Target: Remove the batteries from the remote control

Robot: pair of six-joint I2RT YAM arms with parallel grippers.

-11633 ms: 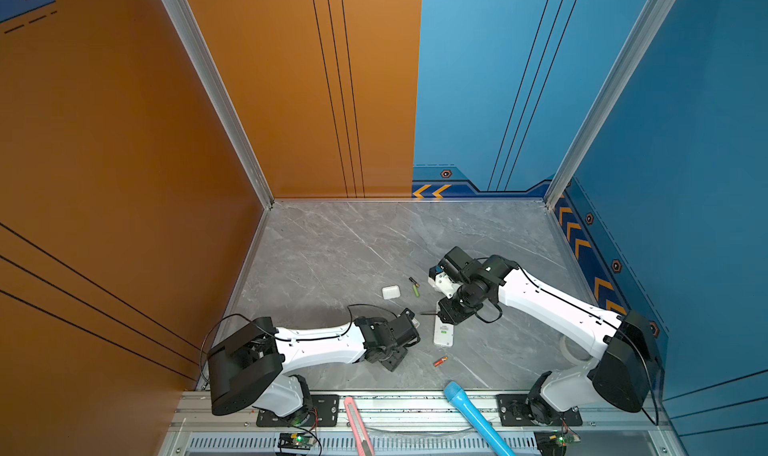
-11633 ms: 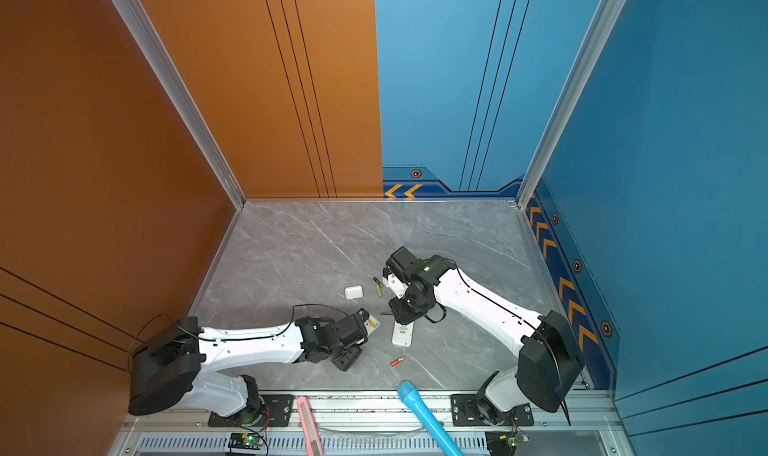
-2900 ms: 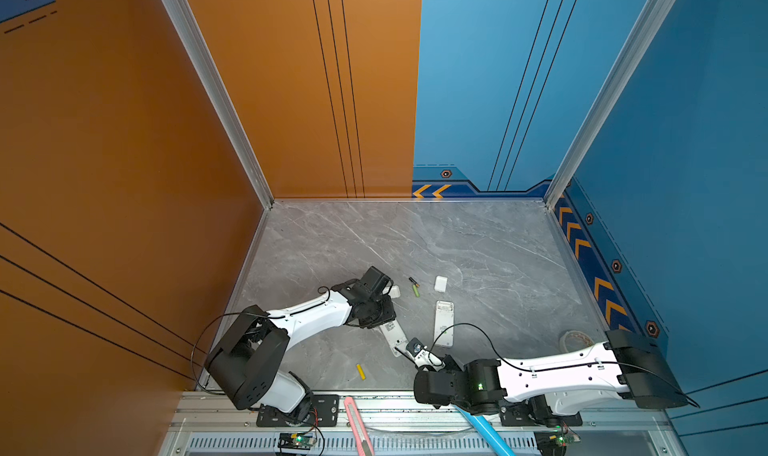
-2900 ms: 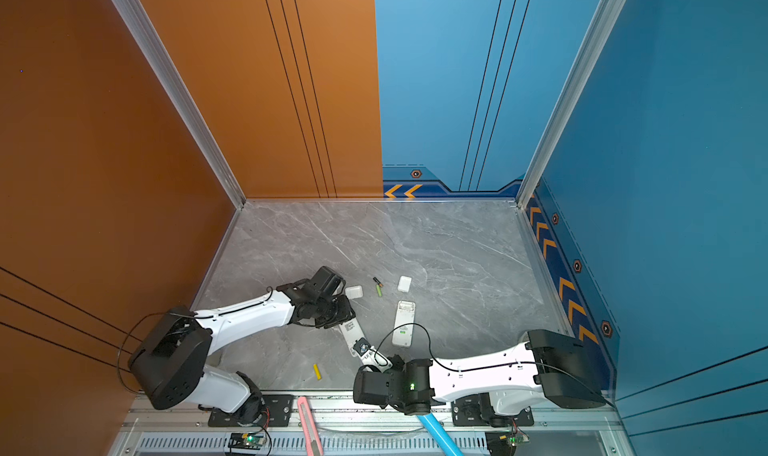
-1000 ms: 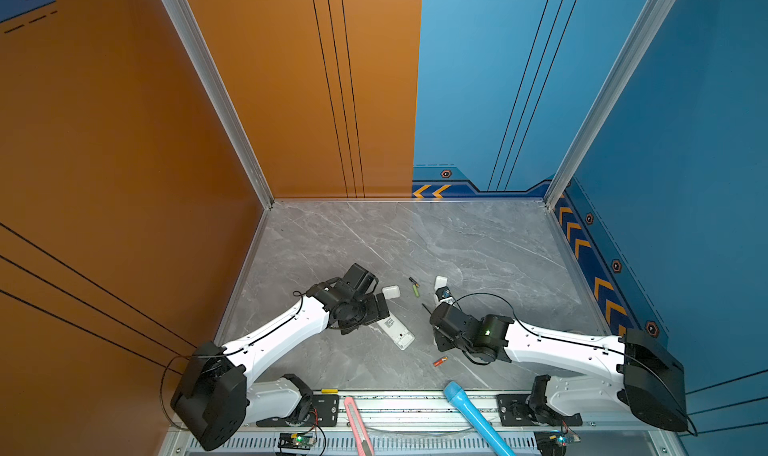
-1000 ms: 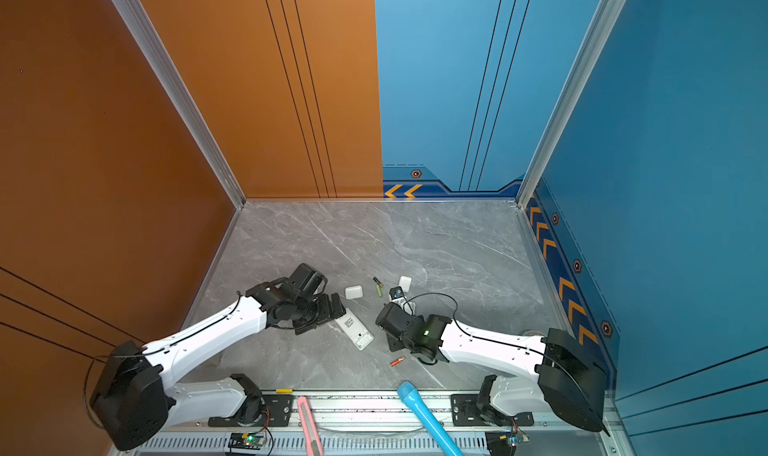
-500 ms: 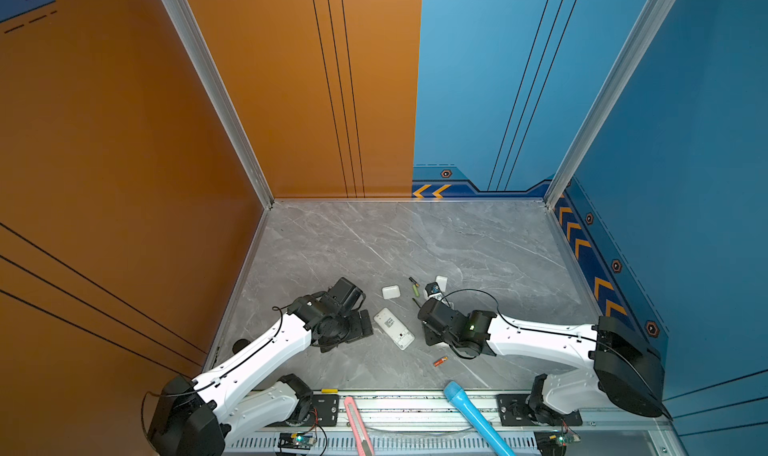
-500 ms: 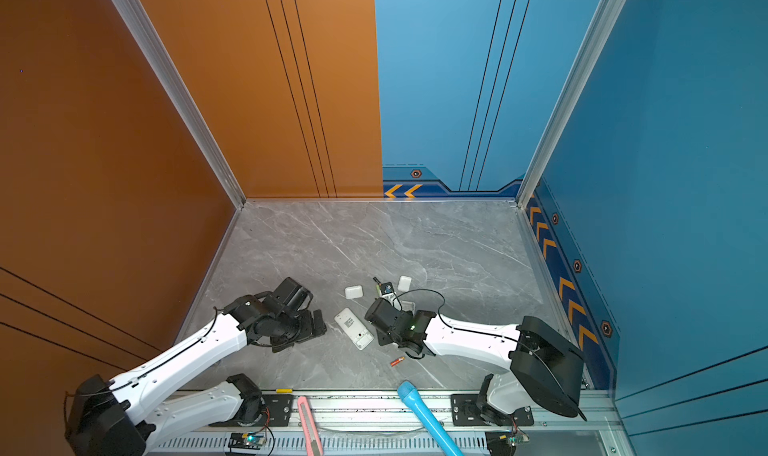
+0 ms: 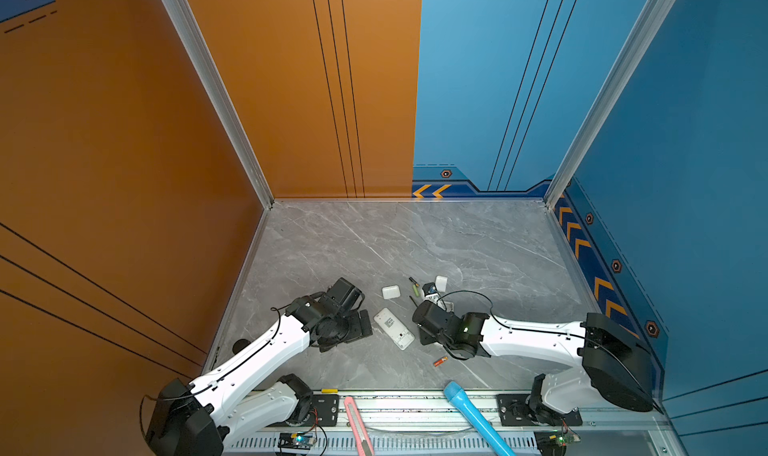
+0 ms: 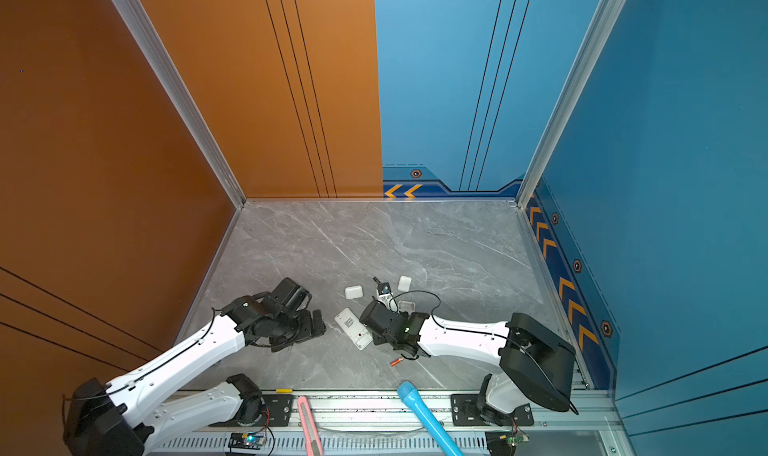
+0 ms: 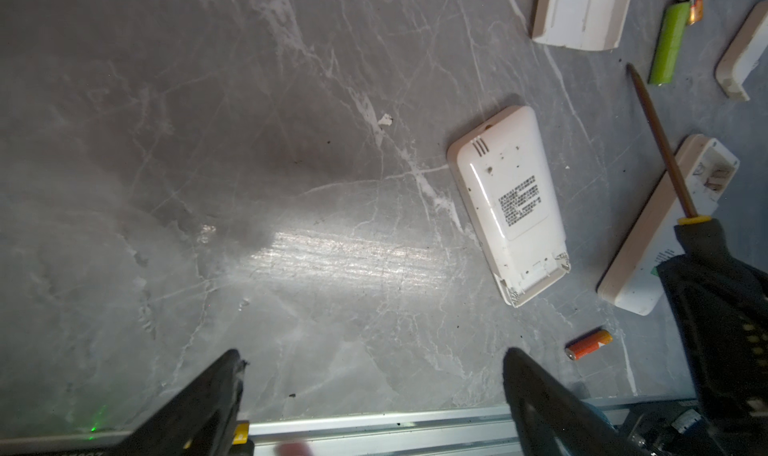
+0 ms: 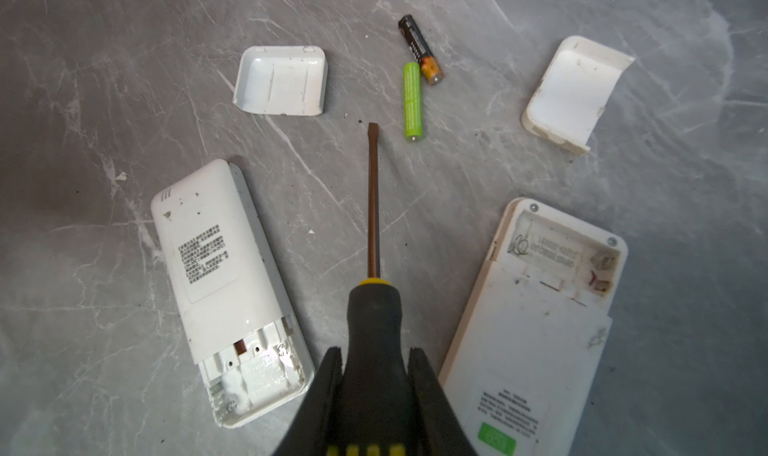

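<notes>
Grey surface (image 12: 124, 80), centre: right end effector (image 12: 374, 364) clamps screwdriver (image 12: 373, 204), green battery (image 12: 413, 100) parallel just past its tip; left end effector (image 11: 372, 356) wide, empty, farther off.

Printed label (image 12: 203, 252) on remote (image 12: 253, 308) illegible; orange chevrons (image 9: 432, 191) on wall (image 9: 478, 80).

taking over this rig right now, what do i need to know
Left gripper: open, holding nothing.
Right gripper: shut on the black-and-yellow-handled screwdriver.
White plastic remote with printed label and white plastic remote with green sticker: backs up, bays uncovered, apparently empty.
Green battery and black-and-orange battery lie close together past the screwdriver tip; red-orange battery loose nearer the front; yellow battery at the metal front rail.
Done: four batteries out. Left: likely just parking the screwdriver.
</notes>
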